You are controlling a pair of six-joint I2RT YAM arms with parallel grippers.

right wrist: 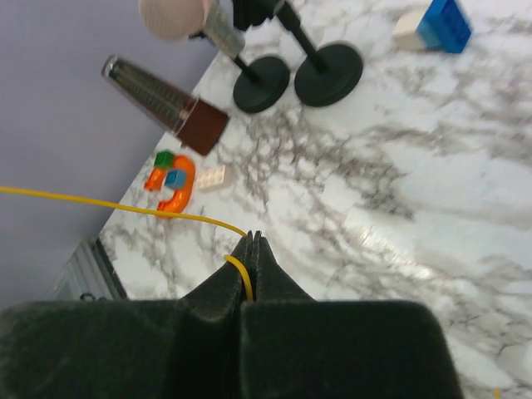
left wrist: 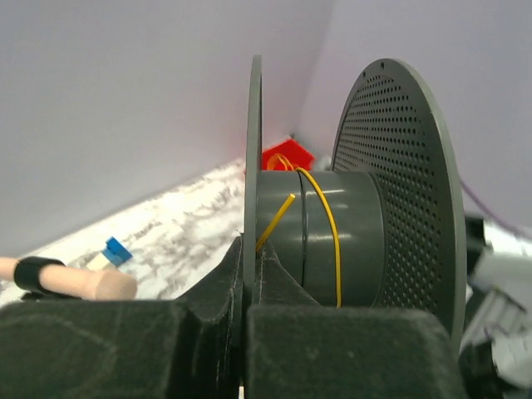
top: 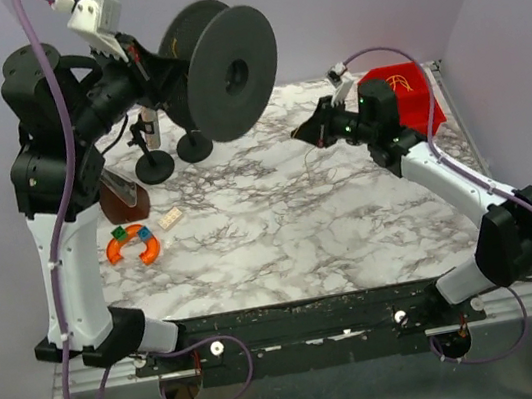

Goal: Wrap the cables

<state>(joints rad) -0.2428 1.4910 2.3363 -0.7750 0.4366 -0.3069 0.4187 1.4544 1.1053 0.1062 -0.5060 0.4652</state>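
Observation:
A grey spool [top: 226,74] with two wide flanges hangs in the air at the back left. My left gripper [top: 146,69] is shut on the rim of its near flange [left wrist: 252,125]; the fingers [left wrist: 278,278] pinch the disc edge. A thin yellow cable [left wrist: 331,224] lies in a loop or two over the spool's hub [left wrist: 357,237]. My right gripper [top: 302,134] hovers above the table's right middle, shut on the yellow cable [right wrist: 125,206], which runs from the fingertips [right wrist: 254,241] off to the left. More yellow strands lie in a red tray [top: 409,94].
Two black round-based stands [top: 154,164] [top: 195,148] stand under the spool. A brown wedge-shaped block [top: 123,194], an orange horseshoe piece [top: 133,244] and a small white brick [top: 170,218] lie at the left. A blue brick [right wrist: 445,25] lies farther back.

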